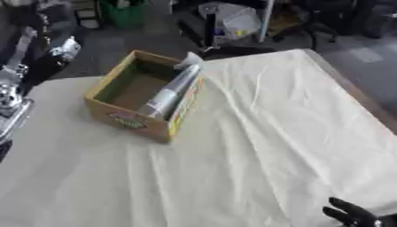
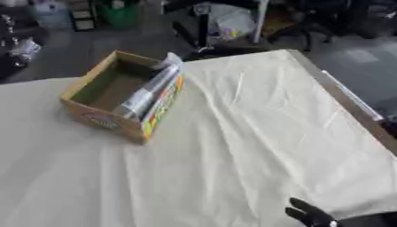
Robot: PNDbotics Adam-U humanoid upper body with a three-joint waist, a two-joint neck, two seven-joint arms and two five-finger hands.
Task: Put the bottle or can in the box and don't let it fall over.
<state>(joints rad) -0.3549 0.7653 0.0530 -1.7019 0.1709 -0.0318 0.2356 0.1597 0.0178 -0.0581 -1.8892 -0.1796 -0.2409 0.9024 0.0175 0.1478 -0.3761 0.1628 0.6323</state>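
Left eye view: grey bottle (image 1: 172,92) tilted inside yellow box (image 1: 116,111); right hand (image 1: 353,215) fingers relaxed.

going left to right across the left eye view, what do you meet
robot arm at the left edge → cardboard box → bottle lying tilted in the box against its right wall → bare cloth-covered table → right robot hand at the lower right corner

A table (image 1: 341,80) draped in a wrinkled cream cloth (image 1: 256,146), its brown edge exposed along the right side. An open cardboard box (image 1: 116,113) with yellow printed sides sits on the cloth near the table's far left corner.
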